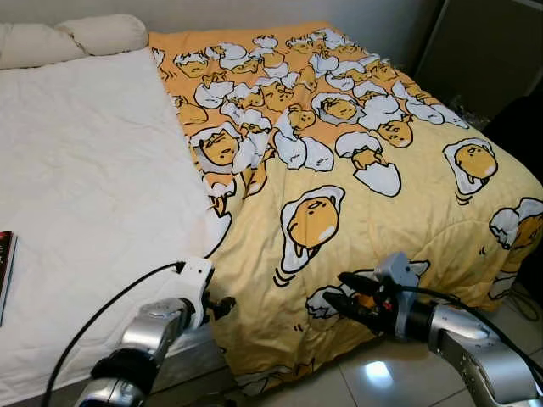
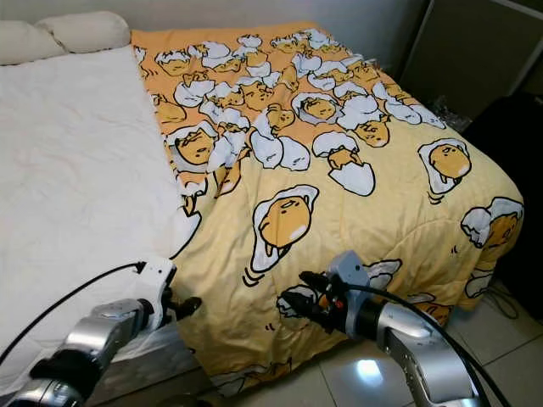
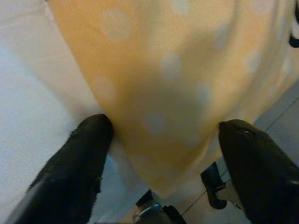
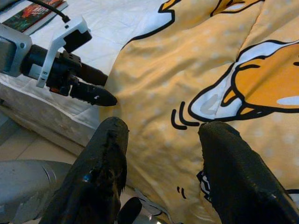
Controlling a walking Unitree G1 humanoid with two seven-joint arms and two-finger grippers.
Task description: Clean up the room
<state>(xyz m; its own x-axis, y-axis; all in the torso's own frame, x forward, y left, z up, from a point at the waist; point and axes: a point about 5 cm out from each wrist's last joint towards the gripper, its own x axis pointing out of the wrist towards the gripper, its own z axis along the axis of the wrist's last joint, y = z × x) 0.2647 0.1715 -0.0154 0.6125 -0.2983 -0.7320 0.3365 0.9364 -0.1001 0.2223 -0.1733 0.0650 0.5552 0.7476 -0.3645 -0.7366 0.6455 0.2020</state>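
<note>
Both grippers sit at the bed's (image 1: pixel 85 212) foot edge, left (image 1: pixel 222 305) and right (image 1: pixel 349 295) fingers apart against the quilt (image 1: pixel 356 203). Each should pinch a deep fold before pulling.

book (image 1: pixel 5 270) cut off, pillows (image 1: pixel 68 38) cropped

Head pair high over bed (image 1: pixel 93 195); wrist cameras close against blanket (image 4: pixel 187 70).

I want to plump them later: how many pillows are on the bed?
2: one pillow at the bed's head on the robot's far left, the other just right of it, touching. More may lie beyond the frame.
</note>
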